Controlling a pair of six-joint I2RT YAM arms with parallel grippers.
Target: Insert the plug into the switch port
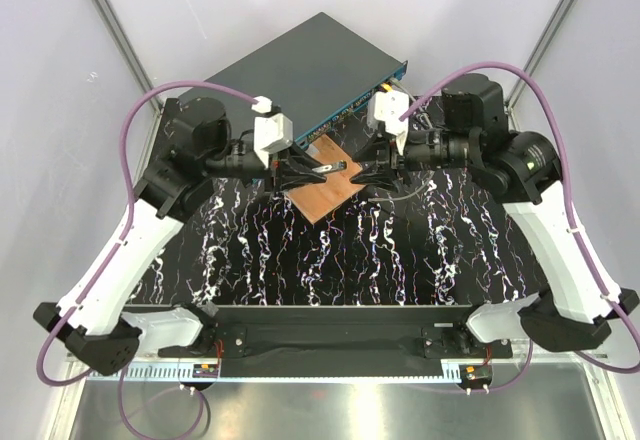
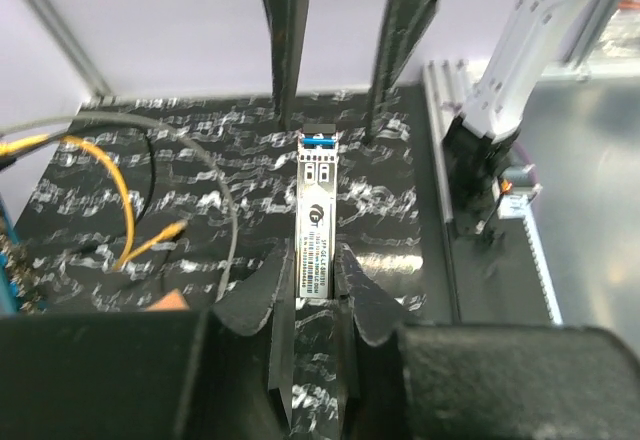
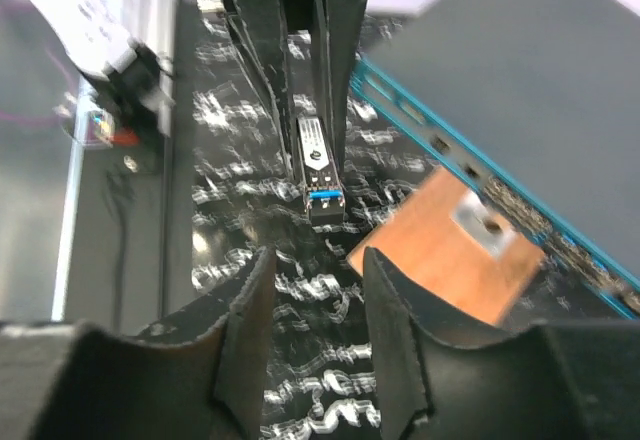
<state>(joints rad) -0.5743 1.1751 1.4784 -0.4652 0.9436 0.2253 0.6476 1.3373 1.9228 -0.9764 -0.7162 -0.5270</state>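
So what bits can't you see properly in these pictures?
- Left wrist view: the plug's back end is hidden between the left end effector's fingers; its label print is too small to read.
- Right wrist view: the switch ports are blurred, and the frame edge cuts off the switch.
- Top view: the plug is too small to make out clearly.

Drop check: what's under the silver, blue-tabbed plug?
From above, the copper-brown square plate on the black white-veined mat. Left gripper, holding the plug, and right gripper hide part of it.

The plug (image 2: 315,210) has a white label (image 2: 314,245) with a round black sign and tiny print, too small to read.
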